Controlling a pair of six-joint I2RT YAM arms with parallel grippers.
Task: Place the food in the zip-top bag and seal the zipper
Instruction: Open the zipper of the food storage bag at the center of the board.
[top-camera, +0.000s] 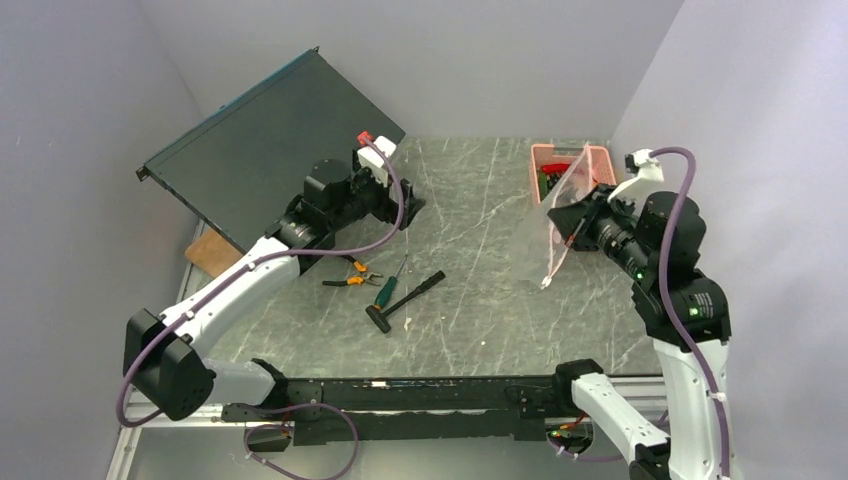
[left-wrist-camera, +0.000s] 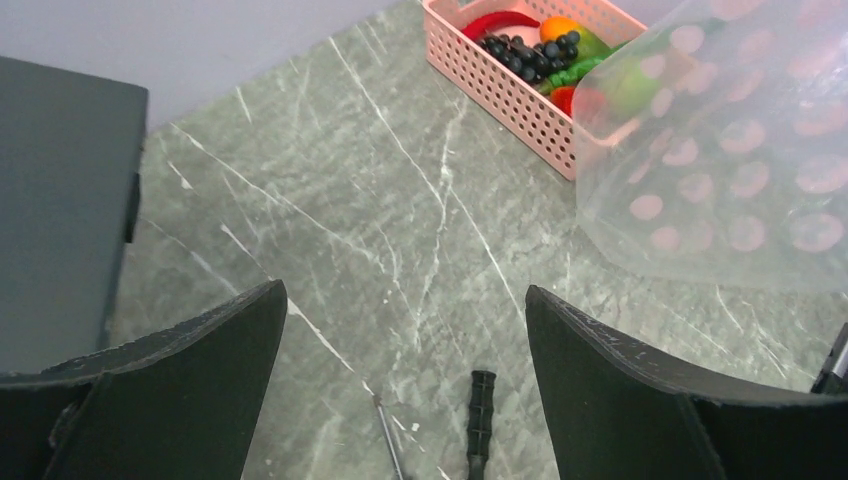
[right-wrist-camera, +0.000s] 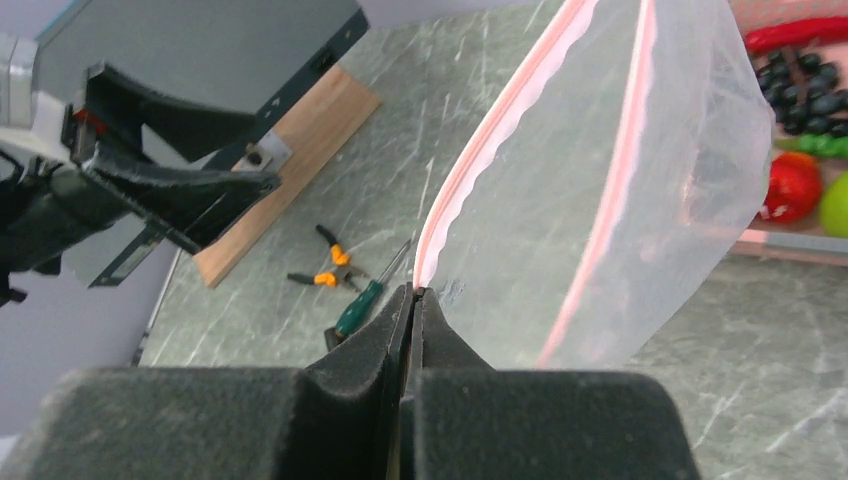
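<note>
right gripper (right-wrist-camera: 412, 292) clamped on the zipper (right-wrist-camera: 500, 125) of the zip-top bag (right-wrist-camera: 610, 150); left gripper (left-wrist-camera: 402, 295) spread wide.

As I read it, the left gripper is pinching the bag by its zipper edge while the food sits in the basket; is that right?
No: the right gripper, not the left, has its jaws shut on the bag at its zipper edge, as the right wrist view shows. The left gripper is open. The food does sit in the basket.
</note>
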